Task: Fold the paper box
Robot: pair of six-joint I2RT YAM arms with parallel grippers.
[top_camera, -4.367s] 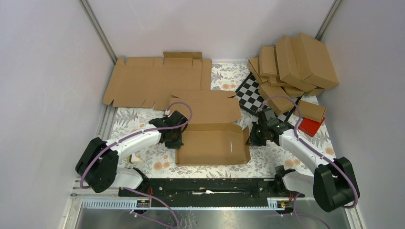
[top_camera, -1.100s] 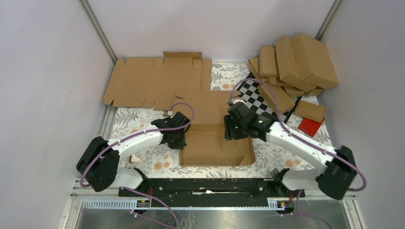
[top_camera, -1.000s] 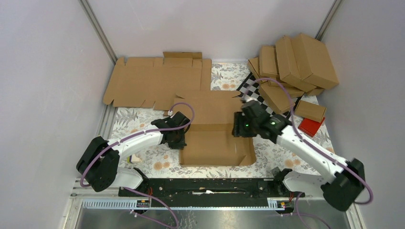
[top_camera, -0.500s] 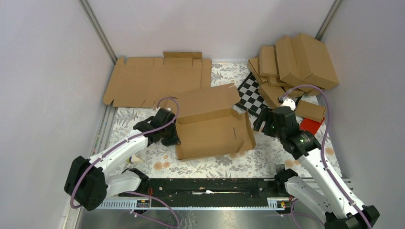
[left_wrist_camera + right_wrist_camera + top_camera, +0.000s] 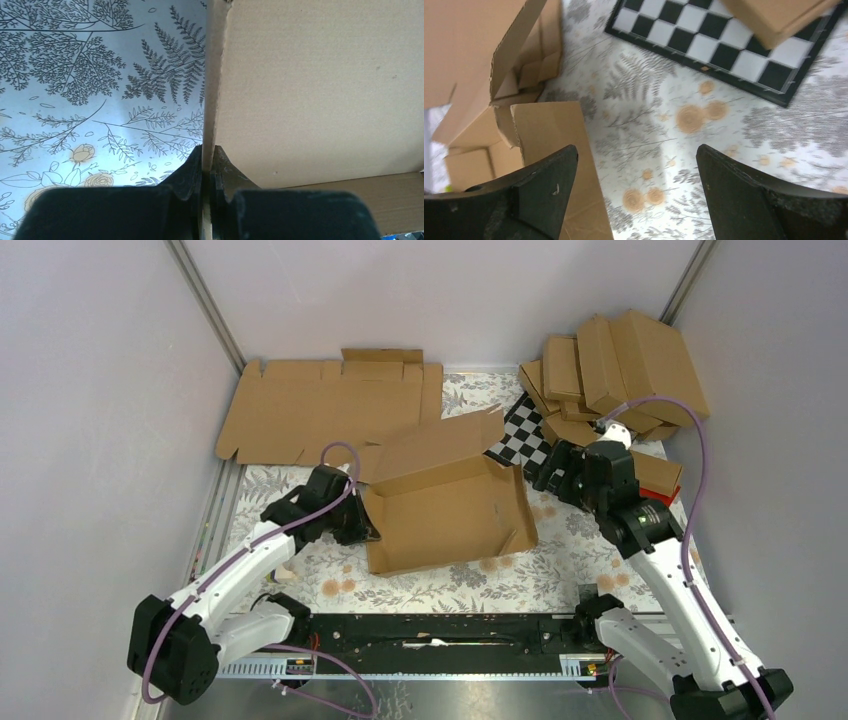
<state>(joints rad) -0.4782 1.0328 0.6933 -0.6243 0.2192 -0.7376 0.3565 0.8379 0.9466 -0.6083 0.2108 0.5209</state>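
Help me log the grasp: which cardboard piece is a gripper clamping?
The half-folded paper box in the middle: the left gripper pinches its left wall. The flat sheet at the back and the stacked closed boxes lie free.

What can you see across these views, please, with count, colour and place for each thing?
paper box: one, brown, mid-table, half folded, walls up, lid flap open at the far side.
flat cardboard sheet: one, brown, far left of the table.
folded boxes: several, brown, piled in the far right corner.
checkered board: one, black and white, partly under that pile.
tablecloth: one, pale floral print, covering the table.
left gripper: one, black, shut on the paper box's left wall.
right gripper: one, black, open, over the tablecloth to the right of the paper box.
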